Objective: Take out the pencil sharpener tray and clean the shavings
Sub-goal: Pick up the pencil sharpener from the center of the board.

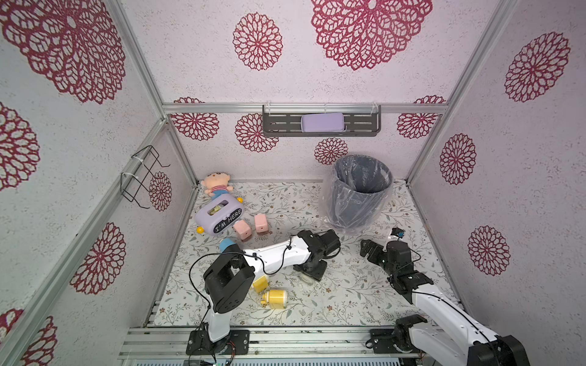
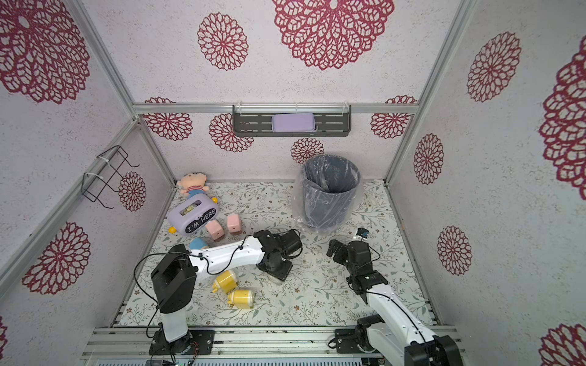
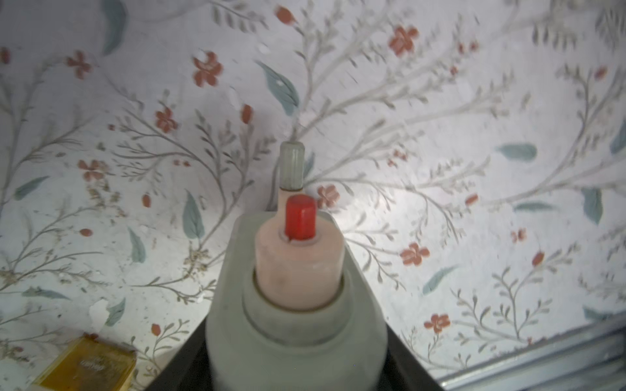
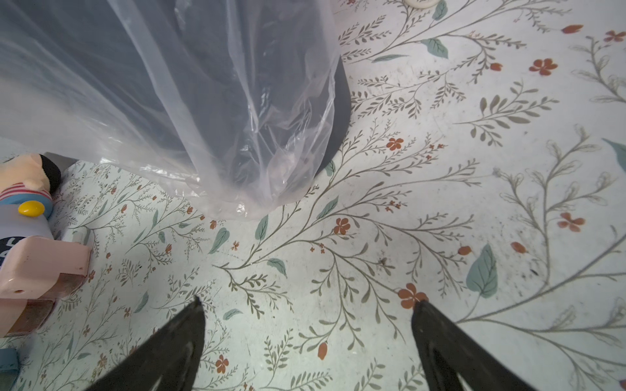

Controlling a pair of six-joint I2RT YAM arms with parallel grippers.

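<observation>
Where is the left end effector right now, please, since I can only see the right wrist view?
Observer: In both top views the left end effector points down at the mat, nearer the robot than the bin.
Operator: Thank you. Is it holding anything?
Observer: The left wrist view shows it closed on a grey sharpener with a pink barrel and red knob.
Operator: Are other sharpeners beside it?
Observer: Two lie by the left arm: one yellow sharpener, and a second yellow sharpener closer to the robot.
</observation>
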